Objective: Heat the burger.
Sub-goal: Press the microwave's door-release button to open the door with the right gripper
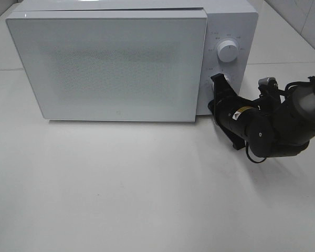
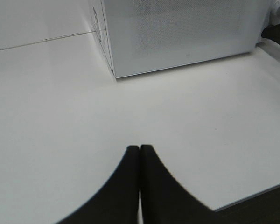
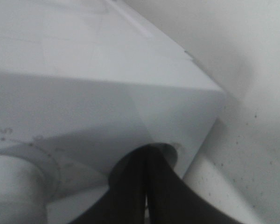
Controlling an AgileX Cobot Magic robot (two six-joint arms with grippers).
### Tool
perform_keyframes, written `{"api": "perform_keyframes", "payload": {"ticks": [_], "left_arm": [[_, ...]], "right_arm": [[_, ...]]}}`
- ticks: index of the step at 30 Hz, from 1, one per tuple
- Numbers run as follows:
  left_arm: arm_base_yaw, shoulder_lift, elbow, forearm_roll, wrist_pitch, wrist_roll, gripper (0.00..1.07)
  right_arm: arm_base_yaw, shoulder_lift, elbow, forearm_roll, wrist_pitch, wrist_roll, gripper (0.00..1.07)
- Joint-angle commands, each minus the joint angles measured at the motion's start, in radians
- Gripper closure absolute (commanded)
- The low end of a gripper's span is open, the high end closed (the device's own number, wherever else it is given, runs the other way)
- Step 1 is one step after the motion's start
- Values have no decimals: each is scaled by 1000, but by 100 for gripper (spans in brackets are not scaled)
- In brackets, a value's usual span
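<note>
The burger is out of view. The white microwave (image 1: 115,63) stands at the back of the table with its door closed. My right gripper (image 1: 218,80) is shut, and its tips rest against the lower knob (image 1: 227,79) on the control panel. In the right wrist view the shut gripper (image 3: 147,156) meets that round knob (image 3: 170,151), and nothing shows between the fingers. My left gripper (image 2: 140,148) is shut and empty, high over the bare table in front of the microwave's (image 2: 177,32) near corner. It does not show in the exterior high view.
The upper knob (image 1: 228,51) sits above the lower one on the panel. The right arm (image 1: 283,123) lies across the table to the right of the microwave. The white table (image 1: 147,189) spreads out in front of the door.
</note>
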Motion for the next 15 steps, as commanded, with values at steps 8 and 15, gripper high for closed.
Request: {"api": "perform_keyframes", "payload": {"ticks": [8,15], "left_arm": [[3,-19,1,-10,-8,-3,107],[3,-19,1,-10,-8,-3,107]], "right_arm": [[-10,-13,-63,-6,-108,-2,107],[-9,-84,3,-22,51,0,107]]}}
